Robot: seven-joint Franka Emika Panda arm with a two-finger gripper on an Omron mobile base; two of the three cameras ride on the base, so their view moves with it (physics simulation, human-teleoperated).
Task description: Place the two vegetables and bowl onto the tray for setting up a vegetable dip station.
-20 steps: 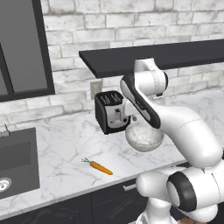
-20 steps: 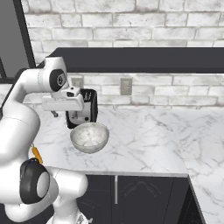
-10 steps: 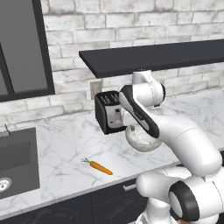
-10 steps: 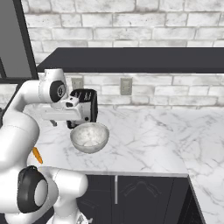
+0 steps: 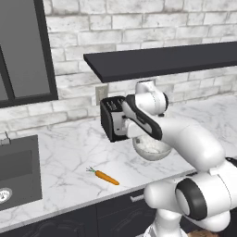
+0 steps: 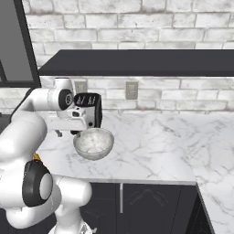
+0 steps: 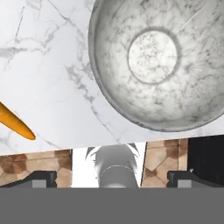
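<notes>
Carrot [image 5: 107, 177] near counter front edge, left of bowl [image 6: 93, 144] and well apart. Bowl empty, upright on marble counter [image 6: 151, 141], just before toaster [image 6: 89, 109]. Gripper [image 7: 111, 177] above bowl, jaws spread wide, holding nothing. Best: descend straight, straddle near rim wall, clamp firmly, lift level. Tray location unknown.

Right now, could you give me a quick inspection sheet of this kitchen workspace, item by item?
Surface: white marble counter, dark cabinets below.
Job's things: marble bowl upright and empty just in front of the toaster; carrot lying flat on the counter to its left, apart from it. Cucumber and tray: nothing seen.
Clutter: black toaster behind the bowl.
Grippers: gripper open, hovering above the bowl's left rim, holding nothing.
Cables: nothing seen.
Surroundings: brick wall, dark shelf, wall outlet, sink at far left.
</notes>
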